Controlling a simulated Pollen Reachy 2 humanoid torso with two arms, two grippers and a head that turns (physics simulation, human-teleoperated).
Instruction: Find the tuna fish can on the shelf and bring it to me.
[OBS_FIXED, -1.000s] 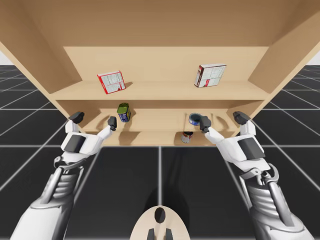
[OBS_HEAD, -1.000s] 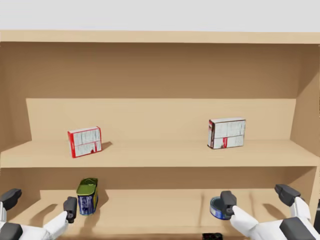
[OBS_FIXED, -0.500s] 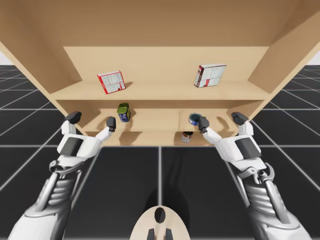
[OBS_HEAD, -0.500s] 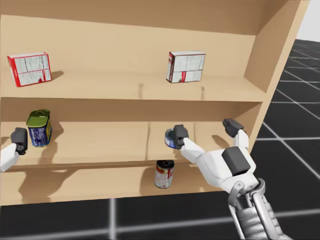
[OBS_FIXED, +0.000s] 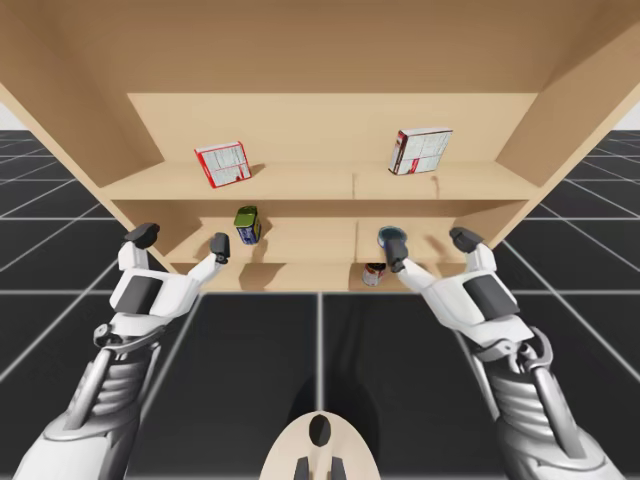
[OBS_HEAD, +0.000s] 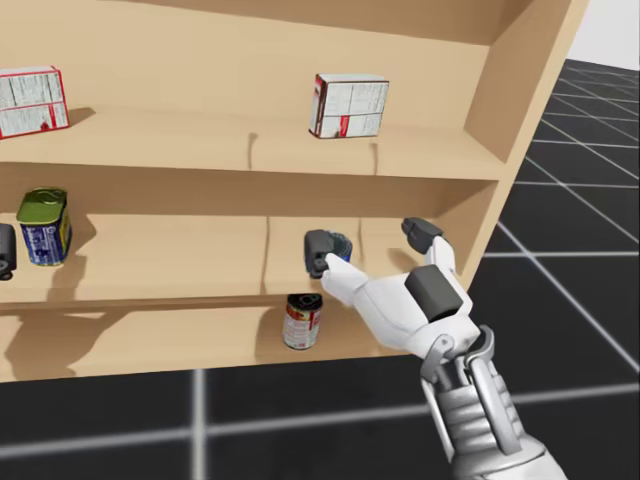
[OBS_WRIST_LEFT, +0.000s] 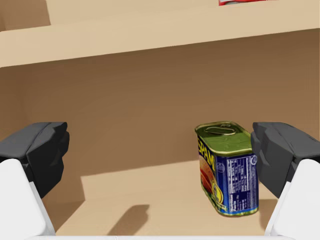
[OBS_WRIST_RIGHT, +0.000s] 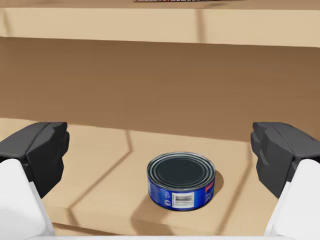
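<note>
Near the front edge of the middle shelf, the flat blue can sat upright ahead of the right end effector, jaws spread apart, presumably to straddle it.

sim env, wood shelf, black grid floor

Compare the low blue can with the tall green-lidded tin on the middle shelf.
The can is round and low; the tin is boxy and taller. The can's lid is dark, the tin's green. The can sits centred ahead of my right tool; the tin sits off-centre ahead of my left tool. Both have blue sides and stand upright, ungrasped.
</note>
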